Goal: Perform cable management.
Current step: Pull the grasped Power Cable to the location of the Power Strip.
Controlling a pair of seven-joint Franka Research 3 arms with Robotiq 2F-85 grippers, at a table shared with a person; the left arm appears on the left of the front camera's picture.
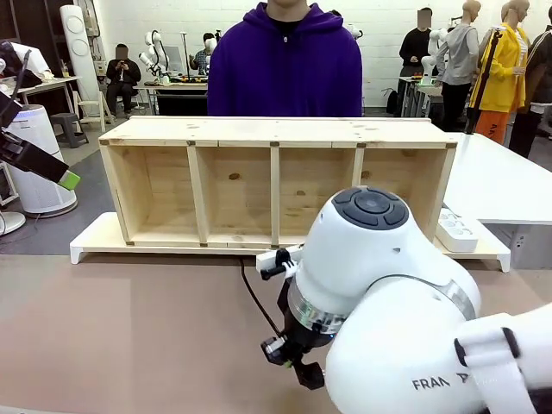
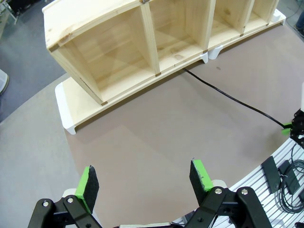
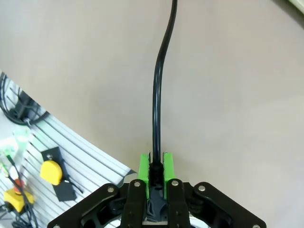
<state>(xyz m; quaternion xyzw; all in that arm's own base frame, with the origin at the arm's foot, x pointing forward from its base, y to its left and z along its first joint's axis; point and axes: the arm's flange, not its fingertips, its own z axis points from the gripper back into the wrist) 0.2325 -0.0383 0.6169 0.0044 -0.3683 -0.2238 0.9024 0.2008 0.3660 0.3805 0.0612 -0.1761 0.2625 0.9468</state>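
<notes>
Firmly pinched between green pads, the cable (image 3: pixel 156 95) is in the grip of the right end effector (image 3: pixel 155 161). Its jaws are pressed together on what looks like the thicker moulded end of the cord, low over the brown tabletop (image 1: pixel 129 328). From that hold the thin black line runs out above the surface and bends gently once. It then passes under the front edge of the wooden shelf unit (image 1: pixel 276 131), which lies on its white base at the far side. A white power strip (image 1: pixel 457 231) rests on the right end of that base, well apart from the held end. The left end effector (image 2: pixel 142 168) hangs above bare tabletop with its fingers spread wide and nothing between them, well apart from the cord. A person (image 1: pixel 285 69) in a purple hooded top stands behind the unit, hands out of sight.

The step in hand appears to be grasping and routing: one end is secured, but the cord is not yet gathered or tucked away. The next move probably calls for drawing the held end along a chosen path without jerking. The far part seems to run beneath the shelf base, where it could snag. The cord reads as glossy, slim and limp, hanging above the tabletop for most of its run with some slack rather than pulled taut.
</notes>
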